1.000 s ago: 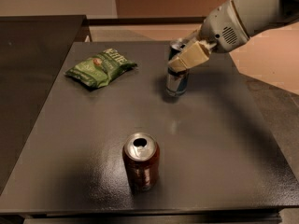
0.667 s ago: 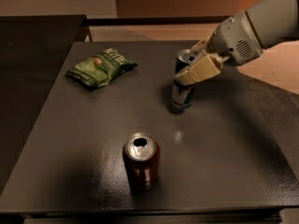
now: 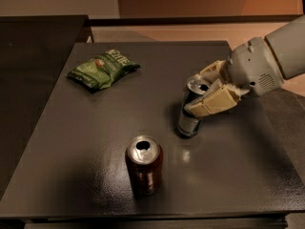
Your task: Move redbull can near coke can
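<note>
The gripper (image 3: 204, 90) has brought the redbull can (image 3: 189, 123) forward across the table (image 3: 95, 128) and, closed around its upper part, holds it slightly tilted near the middle, while the coke can (image 3: 144, 163) stands near, further forward and to the picture's left.

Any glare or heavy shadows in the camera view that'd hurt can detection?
Camera view: dim, warm light. There is a small glint on the table just in front of the redbull can, which the gripper clasps right of centre. A soft shadow pools left of the coke can, and its silver top catches light.
</note>
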`<state>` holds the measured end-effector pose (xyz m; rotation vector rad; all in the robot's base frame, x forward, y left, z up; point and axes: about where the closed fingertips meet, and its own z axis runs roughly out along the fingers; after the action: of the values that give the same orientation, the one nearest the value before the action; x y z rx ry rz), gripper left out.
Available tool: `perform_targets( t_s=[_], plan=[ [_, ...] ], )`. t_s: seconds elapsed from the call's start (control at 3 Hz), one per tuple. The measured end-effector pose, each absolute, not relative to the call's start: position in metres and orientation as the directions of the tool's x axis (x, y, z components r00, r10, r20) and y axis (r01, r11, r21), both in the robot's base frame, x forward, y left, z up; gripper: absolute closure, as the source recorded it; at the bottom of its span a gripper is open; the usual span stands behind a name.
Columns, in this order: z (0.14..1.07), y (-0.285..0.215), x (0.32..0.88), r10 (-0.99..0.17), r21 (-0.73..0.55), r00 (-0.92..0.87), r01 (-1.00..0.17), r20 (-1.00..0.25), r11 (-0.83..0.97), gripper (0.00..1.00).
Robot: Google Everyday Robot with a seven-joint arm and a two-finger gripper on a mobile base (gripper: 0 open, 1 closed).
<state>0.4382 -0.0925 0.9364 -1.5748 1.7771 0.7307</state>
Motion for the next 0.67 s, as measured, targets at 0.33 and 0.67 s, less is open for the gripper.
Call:
perform_targets(
  t_s=[0.33,0.67],
  plan=[
    [0.931,-0.09,0.416,-0.62,-0.026,-0.025,-0.997,-0.784,0.073,1.0],
    [0.928,-0.087,0.401,-0.616,-0.032,0.006,-0.999,-0.788,0.031,1.0]
  ],
)
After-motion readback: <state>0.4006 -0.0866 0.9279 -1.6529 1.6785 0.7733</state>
